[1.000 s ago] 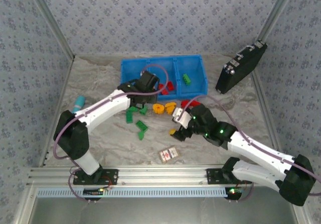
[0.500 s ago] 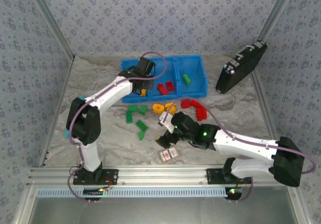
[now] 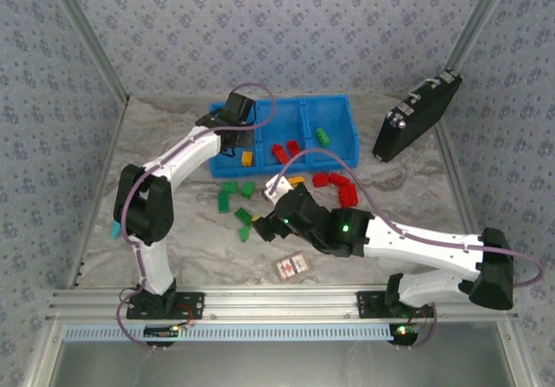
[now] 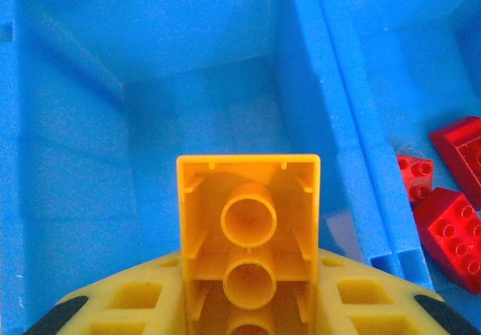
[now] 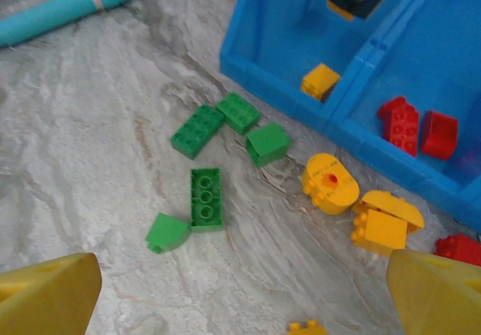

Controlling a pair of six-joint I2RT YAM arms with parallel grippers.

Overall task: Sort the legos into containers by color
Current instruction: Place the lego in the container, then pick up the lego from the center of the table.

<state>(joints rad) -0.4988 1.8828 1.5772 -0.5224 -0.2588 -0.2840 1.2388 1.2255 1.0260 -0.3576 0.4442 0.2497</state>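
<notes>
Marbled counter: we find left hand clenched on orange-yellow brick above blue bin, right hand released. Card box print unreadable.

We look down past the left gripper, whose yellow fingers are clamped on either side of an orange-yellow brick. The brick's hollow underside, with its row of round tubes, faces us. Beneath it we see the floor of one compartment of the blue bin. To the right, beyond a divider, three red bricks lie close together in the neighbouring compartment.
</notes>
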